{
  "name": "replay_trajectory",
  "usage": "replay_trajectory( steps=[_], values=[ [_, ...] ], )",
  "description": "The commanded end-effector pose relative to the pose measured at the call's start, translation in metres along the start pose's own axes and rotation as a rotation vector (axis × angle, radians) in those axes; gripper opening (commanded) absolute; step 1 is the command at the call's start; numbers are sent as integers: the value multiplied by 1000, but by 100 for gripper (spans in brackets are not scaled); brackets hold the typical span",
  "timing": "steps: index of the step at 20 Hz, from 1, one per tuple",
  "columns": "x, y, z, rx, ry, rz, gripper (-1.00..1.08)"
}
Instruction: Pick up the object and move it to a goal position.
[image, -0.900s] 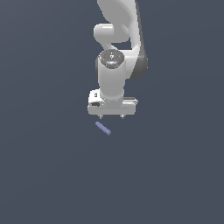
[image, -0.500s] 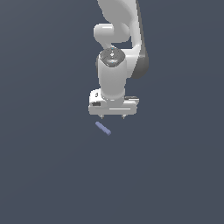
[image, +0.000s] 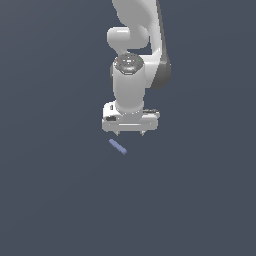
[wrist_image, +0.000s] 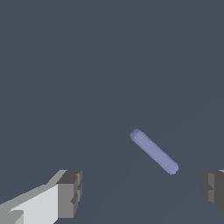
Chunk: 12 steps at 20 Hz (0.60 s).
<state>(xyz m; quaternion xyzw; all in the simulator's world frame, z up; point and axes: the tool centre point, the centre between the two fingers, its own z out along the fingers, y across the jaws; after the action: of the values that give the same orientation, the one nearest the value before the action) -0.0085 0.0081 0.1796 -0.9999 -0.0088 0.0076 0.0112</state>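
The object (image: 118, 146) is a small periwinkle-blue stick lying flat and slanted on the dark floor. My white gripper (image: 130, 133) hangs just above and slightly toward the exterior view's right of it, pointing down, open and holding nothing. In the wrist view the object (wrist_image: 154, 151) lies diagonally ahead of the gripper (wrist_image: 142, 188), between the lines of the two grey fingertips (wrist_image: 70, 192), nearer the other one. Neither fingertip touches it.
A plain dark grey-blue floor (image: 55, 200) spreads all around. The white arm (image: 135, 45) rises above the gripper. No goal marker or other item shows.
The wrist has turned a little about its axis, and the gripper has shifted very slightly. The object has stayed where it was.
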Motion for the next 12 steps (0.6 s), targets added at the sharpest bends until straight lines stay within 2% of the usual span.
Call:
replay_trajectory(
  steps=[1, 12],
  values=[
    [0, 0, 0, 0, 0, -3, 100],
    [-3, 11, 17, -9, 1, -112, 100]
  ],
)
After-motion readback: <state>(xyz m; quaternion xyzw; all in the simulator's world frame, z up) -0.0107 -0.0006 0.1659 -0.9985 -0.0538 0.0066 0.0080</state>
